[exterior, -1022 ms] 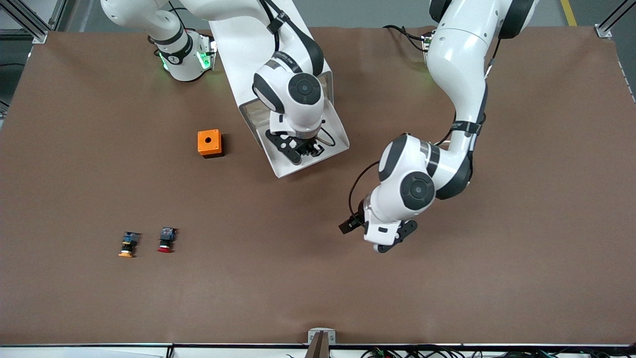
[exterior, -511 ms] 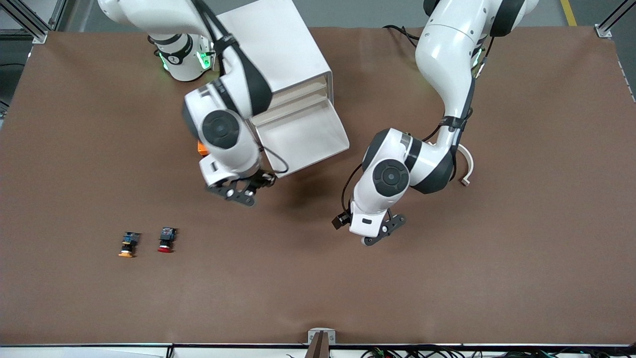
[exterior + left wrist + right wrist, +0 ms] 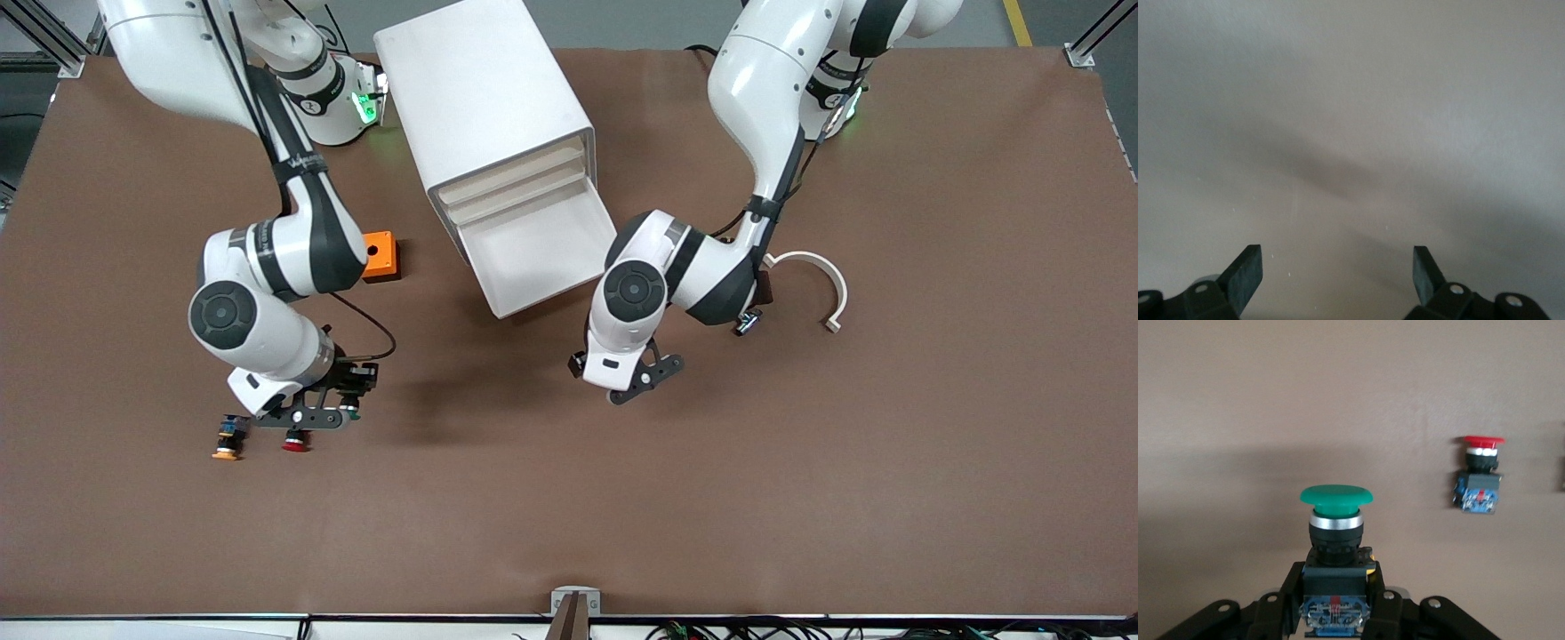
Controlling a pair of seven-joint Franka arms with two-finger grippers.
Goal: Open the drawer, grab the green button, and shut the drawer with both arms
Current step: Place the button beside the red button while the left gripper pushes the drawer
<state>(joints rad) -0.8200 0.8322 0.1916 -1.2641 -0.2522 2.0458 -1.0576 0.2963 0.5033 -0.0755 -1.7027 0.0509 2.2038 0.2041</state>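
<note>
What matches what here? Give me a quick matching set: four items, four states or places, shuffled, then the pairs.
Items
1. drawer
2. button
3. left gripper
4. orange box

States or places
A. held in the right gripper
B. jaws open, empty
C. pulled out of the cabinet
D. on the table beside the cabinet, toward the right arm's end

Pairs: 1-C, 2-A, 3-B, 4-D

A: What crowds the lower left of the frame?
B: The small red-capped push button (image 3: 296, 442) and the orange-capped one (image 3: 228, 449), side by side.
A: And at centre?
B: The open white drawer (image 3: 544, 260) juts out; the brown table (image 3: 800, 498) lies bare below it.
</note>
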